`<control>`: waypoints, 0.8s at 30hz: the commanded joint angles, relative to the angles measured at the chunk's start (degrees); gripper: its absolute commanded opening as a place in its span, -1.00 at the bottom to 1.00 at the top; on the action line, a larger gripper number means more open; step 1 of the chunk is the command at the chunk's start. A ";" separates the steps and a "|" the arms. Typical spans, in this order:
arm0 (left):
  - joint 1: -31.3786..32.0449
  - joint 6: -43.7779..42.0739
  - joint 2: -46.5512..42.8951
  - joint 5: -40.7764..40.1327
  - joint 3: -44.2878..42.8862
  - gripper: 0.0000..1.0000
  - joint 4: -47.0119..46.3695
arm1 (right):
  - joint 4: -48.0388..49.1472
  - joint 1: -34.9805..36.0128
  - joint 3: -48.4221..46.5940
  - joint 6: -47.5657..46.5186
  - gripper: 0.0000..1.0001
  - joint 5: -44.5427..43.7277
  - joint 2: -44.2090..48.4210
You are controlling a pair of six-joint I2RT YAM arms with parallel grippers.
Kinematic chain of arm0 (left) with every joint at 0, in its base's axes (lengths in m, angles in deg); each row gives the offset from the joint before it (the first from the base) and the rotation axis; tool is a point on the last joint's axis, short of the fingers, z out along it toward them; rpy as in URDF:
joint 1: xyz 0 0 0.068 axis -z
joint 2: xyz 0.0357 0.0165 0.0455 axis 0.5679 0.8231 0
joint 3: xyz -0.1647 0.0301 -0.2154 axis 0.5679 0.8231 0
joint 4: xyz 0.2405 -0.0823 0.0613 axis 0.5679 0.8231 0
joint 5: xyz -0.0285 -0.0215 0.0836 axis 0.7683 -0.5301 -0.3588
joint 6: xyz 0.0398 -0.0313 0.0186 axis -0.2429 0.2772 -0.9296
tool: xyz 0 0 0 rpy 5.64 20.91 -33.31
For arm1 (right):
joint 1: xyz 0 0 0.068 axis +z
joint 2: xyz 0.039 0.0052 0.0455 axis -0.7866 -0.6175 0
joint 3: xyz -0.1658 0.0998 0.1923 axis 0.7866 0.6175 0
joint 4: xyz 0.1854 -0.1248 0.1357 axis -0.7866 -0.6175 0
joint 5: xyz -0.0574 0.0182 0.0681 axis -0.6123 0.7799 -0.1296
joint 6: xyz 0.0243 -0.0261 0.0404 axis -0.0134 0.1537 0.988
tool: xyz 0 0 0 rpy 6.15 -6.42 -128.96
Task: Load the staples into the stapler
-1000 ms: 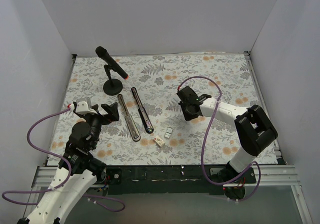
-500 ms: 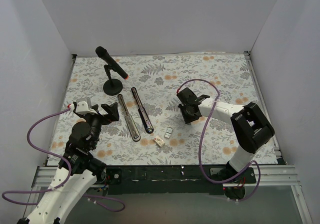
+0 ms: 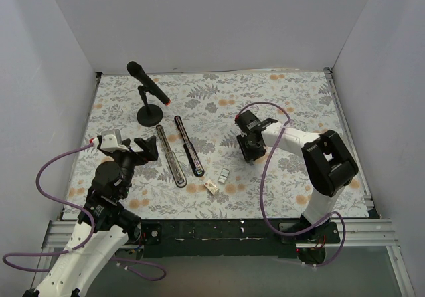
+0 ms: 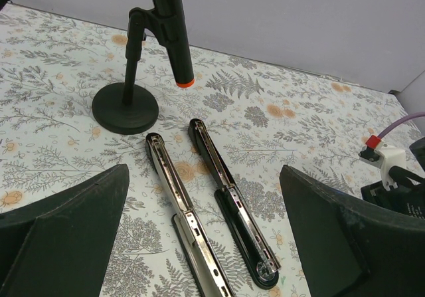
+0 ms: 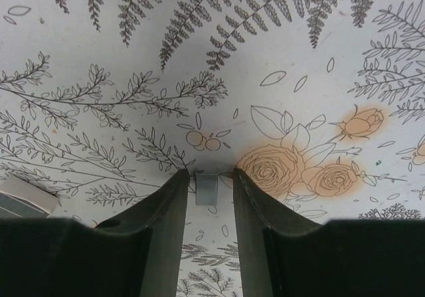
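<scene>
A small silvery staple block point(image 5: 206, 189) sits in the gap between the two dark fingers of the right gripper point(image 5: 211, 175), at their very tips. This shows only in the right wrist view; from above, the gripper hides the block. We see floral tablecloth point(image 5: 299, 78) on either side of the block, so neither finger appears to press on it. We cannot tell whether it rests flat on the cloth.

Two staplers lie well to the left of that gripper in the overhead view. Both are folded open into long bars side by side, one silver and one black. They are much nearer the left gripper point(image 3: 146, 148), just beyond its fingertips.

Between the right gripper and the staplers lie a whitish-tan cardboard box point(image 3: 211, 187) and, just beside it, a small greyish piece point(image 3: 224, 175). Both are toward the near edge of the table. A black microphone point(image 3: 147, 83) on a round stand is at the far end of the staplers. A purple cable point(image 3: 265, 104) arcs over the right arm.

The right gripper's jaws are partly parted and loose around the block, gripping nothing. The left gripper is spread to its widest and is empty, its two fingers framing the staplers in its own camera.
</scene>
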 commanded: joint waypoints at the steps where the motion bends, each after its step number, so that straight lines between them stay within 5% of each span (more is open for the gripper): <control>1: -0.42 0.02 -0.13 0.50 0.43 0.96 -0.40 | -3.56 -1.13 -3.92 -1.06 -0.17 1.98 -1.97; 18: -0.50 0.11 -0.13 0.77 0.34 0.96 -0.57 | -6.90 -1.31 -6.47 -1.06 -0.39 2.60 -5.40; 24: -0.50 0.02 -0.22 0.68 0.42 0.96 -0.57 | -6.72 -1.14 -7.26 -0.35 -0.61 1.72 -4.35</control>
